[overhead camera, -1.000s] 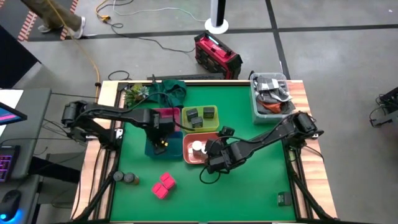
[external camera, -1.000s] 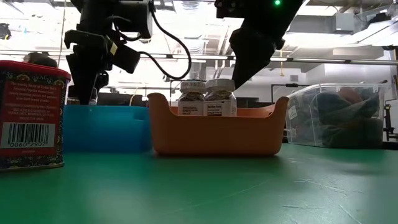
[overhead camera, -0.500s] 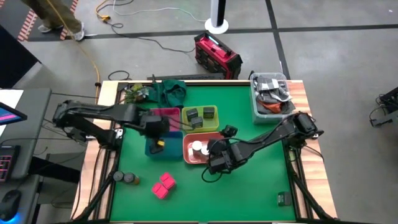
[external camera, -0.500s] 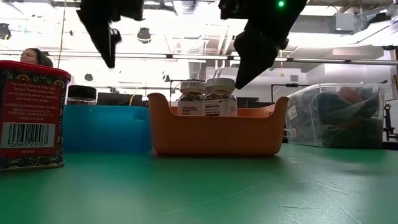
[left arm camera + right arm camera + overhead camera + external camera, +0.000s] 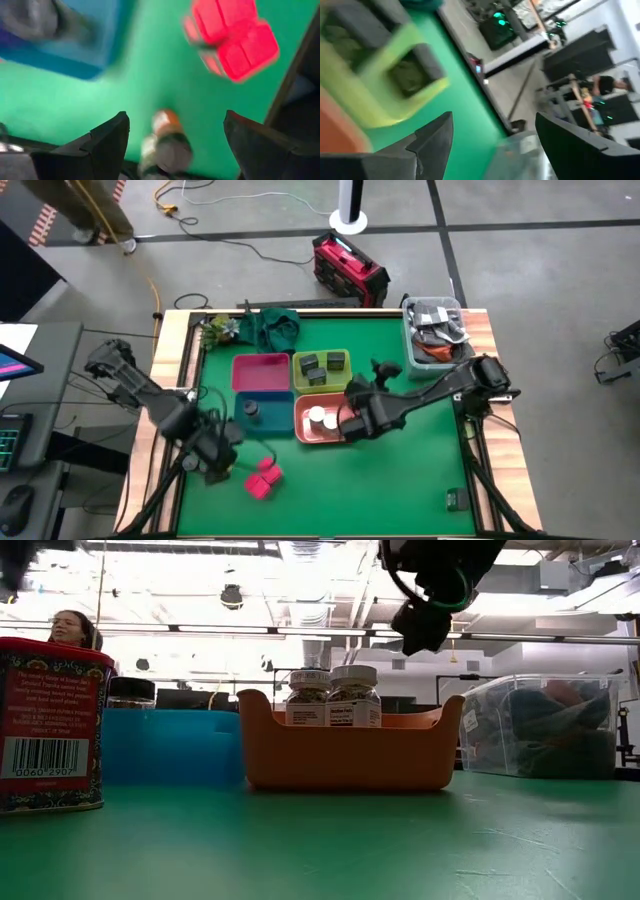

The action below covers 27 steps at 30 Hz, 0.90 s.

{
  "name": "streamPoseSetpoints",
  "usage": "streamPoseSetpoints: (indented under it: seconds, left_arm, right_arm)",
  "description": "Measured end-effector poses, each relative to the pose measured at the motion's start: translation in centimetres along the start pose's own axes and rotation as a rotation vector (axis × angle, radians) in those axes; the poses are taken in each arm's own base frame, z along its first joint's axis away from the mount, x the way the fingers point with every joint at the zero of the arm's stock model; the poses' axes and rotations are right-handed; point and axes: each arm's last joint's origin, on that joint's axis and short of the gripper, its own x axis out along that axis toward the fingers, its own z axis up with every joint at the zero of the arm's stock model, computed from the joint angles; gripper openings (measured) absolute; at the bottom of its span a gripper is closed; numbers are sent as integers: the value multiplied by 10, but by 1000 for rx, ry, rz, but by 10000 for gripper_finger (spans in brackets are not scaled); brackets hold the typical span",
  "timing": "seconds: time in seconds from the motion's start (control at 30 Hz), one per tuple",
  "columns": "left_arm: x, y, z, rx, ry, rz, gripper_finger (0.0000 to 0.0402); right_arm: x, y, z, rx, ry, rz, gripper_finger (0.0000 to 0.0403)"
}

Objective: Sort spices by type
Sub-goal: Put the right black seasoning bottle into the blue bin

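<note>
My left gripper [image 5: 213,460] [image 5: 175,117] hangs open over the near-left table, above a grey round jar [image 5: 167,150] that shows between its fingers. Two pink square packets [image 5: 263,477] [image 5: 232,40] lie just to its right. Another grey round jar [image 5: 250,409] stands in the blue bin [image 5: 275,418]. White-topped jars [image 5: 318,417] [image 5: 340,695] stand in the orange bin [image 5: 345,755]. Dark grey square jars [image 5: 322,365] sit in the yellow-green bin [image 5: 322,387]. My right gripper [image 5: 378,372] [image 5: 492,120] is open and held high beside the orange bin, pointing toward the far right.
The pink bin [image 5: 260,372] stands behind the blue one. A clear tub of clutter [image 5: 435,330] [image 5: 545,725] sits at the far right corner, and a green cloth [image 5: 275,325] at the far edge. A person [image 5: 70,628] shows beyond the table.
My left gripper has risen out of the blue bin, where a grey round jar now stands alone, and has swung fast toward the table's near-left corner, above the grey jars there. My right gripper has tipped up toward level and shifted slightly toward the far edge.
</note>
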Motion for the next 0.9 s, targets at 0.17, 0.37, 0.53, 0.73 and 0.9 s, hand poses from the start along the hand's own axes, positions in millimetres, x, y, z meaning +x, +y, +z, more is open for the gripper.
streamPoseSetpoints:
  seconds: [0.17, 0.37, 0.53, 0.73, 0.9]
  left_arm:
    - [20, -30, -19, 68, 88, 16, 311]
    - [48, -49, -32, 152, 175, 110, 311]
    - [59, -54, -41, 236, 225, 191, 311]
    - [53, -51, -48, 277, 174, 240, 311]
    - [57, -45, -52, 290, 156, 260, 311]
  right_arm:
    - [21, -42, 11, 65, 18, -59, 317]
    - [20, -94, 20, 253, -24, -54, 317]
    - [5, -110, 26, 381, -107, -16, 317]
    - [-4, -92, 31, 383, -155, -2, 317]
    - [7, -81, 34, 316, -127, -19, 317]
